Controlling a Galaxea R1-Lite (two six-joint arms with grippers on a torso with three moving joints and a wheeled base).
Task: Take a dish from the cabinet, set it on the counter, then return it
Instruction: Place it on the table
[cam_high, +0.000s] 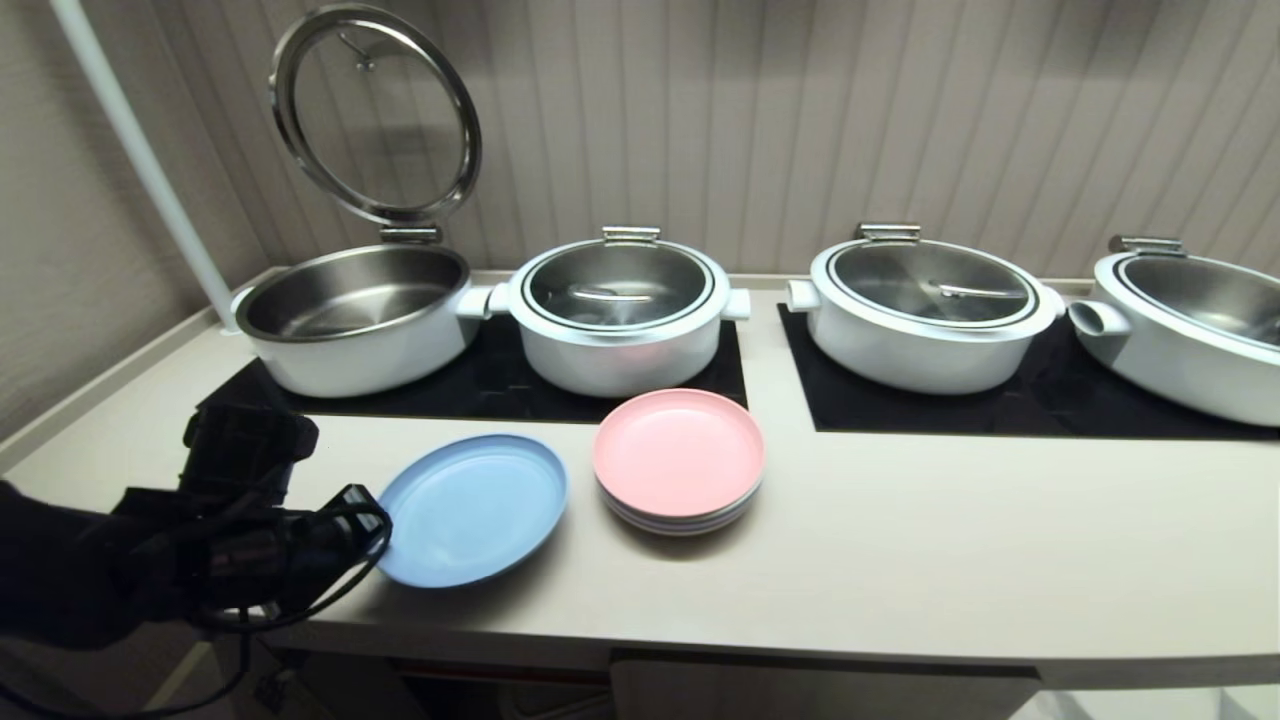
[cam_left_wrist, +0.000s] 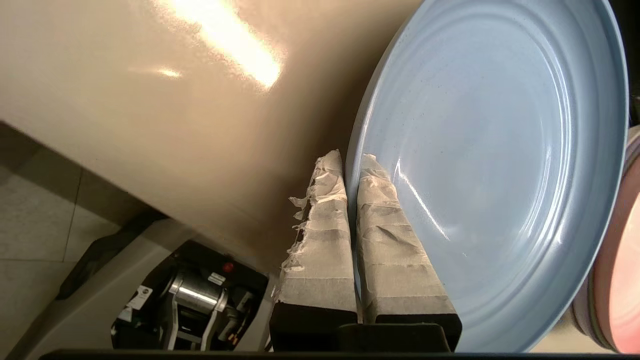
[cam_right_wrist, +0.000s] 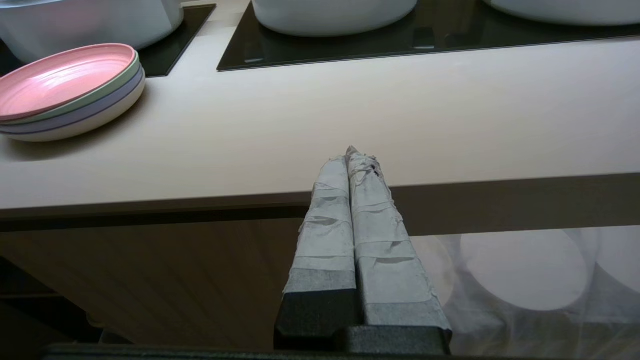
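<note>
Left gripper (cam_left_wrist: 352, 165) pinched the round light blue plastic plate (cam_high: 470, 508) by its rim. Looked light, stiff, kinda slippery, so the raised rim seemed the best hold.

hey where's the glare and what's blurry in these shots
Left wrist view: bright glare streak on the counter, a thin highlight on the blue dish. Head view: the left gripper is dark. Right wrist view: even light, pale blurred circles low down.
</note>
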